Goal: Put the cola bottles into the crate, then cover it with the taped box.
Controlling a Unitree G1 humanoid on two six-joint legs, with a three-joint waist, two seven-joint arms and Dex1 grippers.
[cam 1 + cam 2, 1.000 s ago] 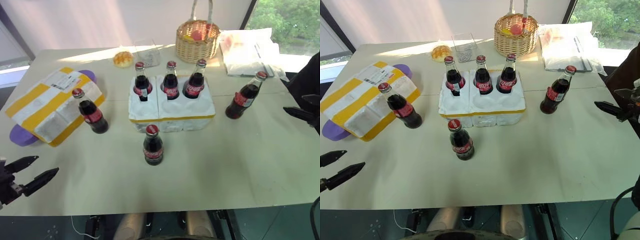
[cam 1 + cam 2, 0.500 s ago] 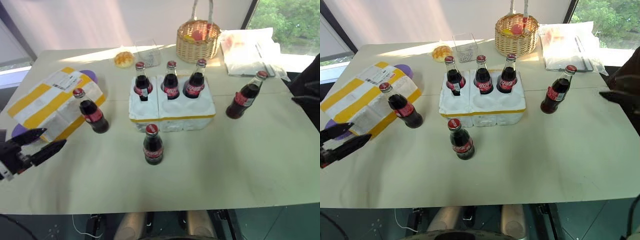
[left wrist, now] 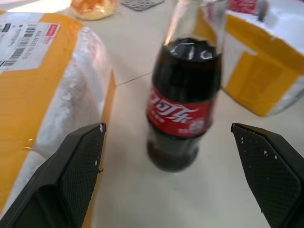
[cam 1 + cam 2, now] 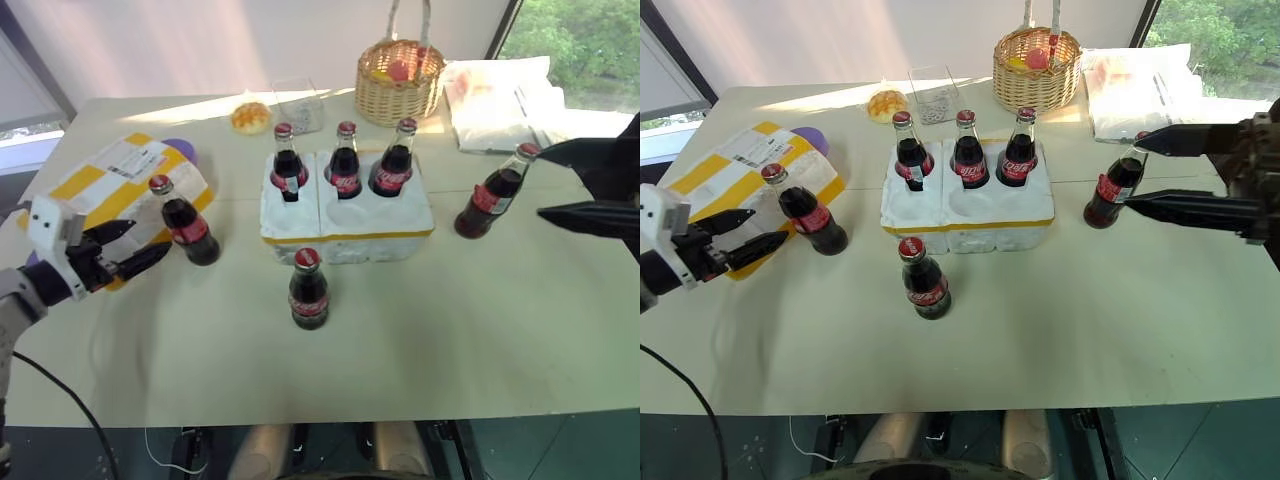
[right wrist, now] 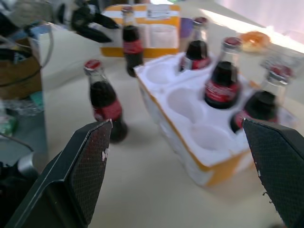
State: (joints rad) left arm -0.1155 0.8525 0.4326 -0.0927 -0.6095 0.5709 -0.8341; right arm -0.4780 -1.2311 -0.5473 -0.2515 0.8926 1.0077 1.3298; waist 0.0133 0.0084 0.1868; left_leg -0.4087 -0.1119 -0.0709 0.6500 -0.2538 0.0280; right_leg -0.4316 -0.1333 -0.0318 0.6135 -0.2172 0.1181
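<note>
**Two loose bottles, the left arm lined up on one**

Pale bench [image 4: 420, 350] under window light carries everything. Largest on it, the taped box [image 4: 105, 190] lies flat at the robot's left, not yet used as a cover. At centre sits the crate [image 4: 345, 215], its far row of holes filled by three upright cola bottles [image 4: 345, 160] and the near row of holes empty. A wicker basket [image 4: 398, 80] stands well behind it.

Three more bottles stand upright on the bench outside the crate: the left bottle [image 4: 185, 222] just beside the taped box's near corner, the front bottle [image 4: 308, 290] just ahead of the crate's near side, and the right bottle [image 4: 492, 192] off the crate's right end.

The left tool [image 4: 125, 250] has its two fingers spread wide and holds nothing; in its wrist view the left bottle [image 3: 185, 99] stands straight ahead between the fingers, apart from both, its long axis vertical and crossing the tool's roughly level line. The right tool [image 4: 1185, 175] is likewise spread and empty, but high up and not lined up on the right bottle.

Each side bottle is plainly nearer its own arm. The front bottle lies between the two, with neither arm clearly nearer. I judge the next move to be a short straight advance, then a squeeze on the body below the neck.
</note>
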